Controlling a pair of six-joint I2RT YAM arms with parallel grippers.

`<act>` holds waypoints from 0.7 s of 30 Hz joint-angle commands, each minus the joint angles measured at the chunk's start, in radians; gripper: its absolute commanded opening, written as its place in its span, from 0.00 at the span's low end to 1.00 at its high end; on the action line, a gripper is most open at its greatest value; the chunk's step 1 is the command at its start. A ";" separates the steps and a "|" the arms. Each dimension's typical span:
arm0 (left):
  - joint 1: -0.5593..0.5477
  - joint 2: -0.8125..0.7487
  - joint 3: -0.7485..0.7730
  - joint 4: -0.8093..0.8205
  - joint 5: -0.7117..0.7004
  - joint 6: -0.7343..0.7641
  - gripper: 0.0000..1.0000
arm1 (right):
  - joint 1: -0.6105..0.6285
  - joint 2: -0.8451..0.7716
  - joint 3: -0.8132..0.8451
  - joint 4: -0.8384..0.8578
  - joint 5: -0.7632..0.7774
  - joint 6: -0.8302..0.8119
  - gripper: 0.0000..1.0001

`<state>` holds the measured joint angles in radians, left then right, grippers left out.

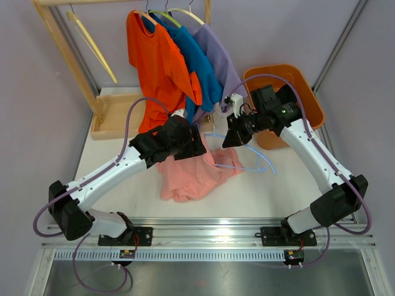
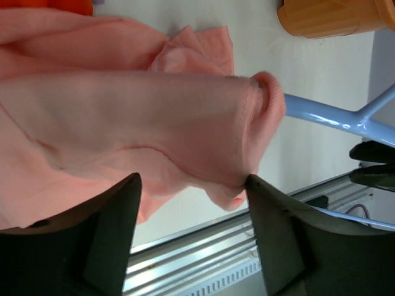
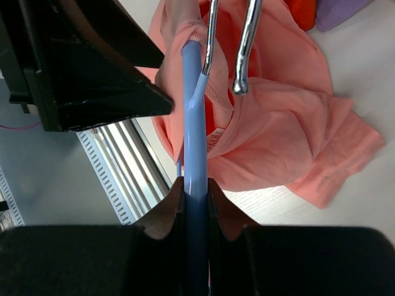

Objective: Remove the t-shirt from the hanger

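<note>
A pink t-shirt [image 1: 190, 176] lies bunched on the white table, its collar still round one arm of a light blue hanger [image 1: 250, 161]. My right gripper [image 1: 236, 134] is shut on the hanger's blue bar [image 3: 192, 123], and the metal hook [image 3: 247, 49] points away beyond it. My left gripper [image 1: 192, 147] hovers over the shirt's upper edge. In the left wrist view its jaws stand wide apart [image 2: 191, 185], with a roll of pink cloth [image 2: 136, 123] just past the fingertips and touching the right fingertip [image 2: 254, 185]. The blue hanger arm [image 2: 327, 117] sticks out of the collar.
A wooden rack [image 1: 68, 55] at the back holds orange [image 1: 157, 61], blue [image 1: 194, 61] and purple [image 1: 219, 55] shirts and an empty yellow hanger [image 1: 92, 43]. An orange bin [image 1: 290, 98] stands at the back right. A metal rail [image 1: 210, 228] runs along the near edge.
</note>
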<state>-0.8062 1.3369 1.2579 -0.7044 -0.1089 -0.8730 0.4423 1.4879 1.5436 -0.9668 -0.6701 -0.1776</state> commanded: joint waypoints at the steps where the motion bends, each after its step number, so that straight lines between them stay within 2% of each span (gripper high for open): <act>1: -0.005 0.025 0.049 0.075 -0.020 0.031 0.58 | 0.004 -0.011 0.012 0.050 -0.022 0.018 0.00; 3: -0.005 0.039 0.058 0.082 -0.026 0.043 0.38 | 0.004 -0.012 0.010 0.048 -0.022 0.006 0.00; 4: -0.005 0.044 0.061 0.074 -0.029 0.049 0.22 | 0.004 -0.015 0.010 0.043 -0.016 0.000 0.00; 7: -0.004 0.041 0.078 0.034 -0.073 0.071 0.00 | 0.004 -0.020 0.009 0.022 0.009 -0.045 0.00; 11: 0.010 -0.013 0.074 -0.021 -0.153 0.111 0.00 | 0.004 -0.034 0.000 -0.036 0.026 -0.183 0.00; 12: 0.018 -0.045 0.066 -0.029 -0.175 0.115 0.00 | 0.003 -0.038 -0.005 -0.065 0.032 -0.260 0.00; 18: 0.166 -0.163 -0.060 -0.063 -0.155 0.118 0.00 | -0.011 -0.109 -0.074 -0.084 0.064 -0.425 0.00; 21: 0.239 -0.218 -0.124 -0.067 -0.138 0.130 0.00 | -0.053 -0.143 -0.089 -0.075 0.038 -0.433 0.00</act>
<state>-0.6128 1.1713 1.1847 -0.7727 -0.2173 -0.7712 0.4278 1.4117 1.4563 -1.0393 -0.6197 -0.5289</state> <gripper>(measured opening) 0.021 0.182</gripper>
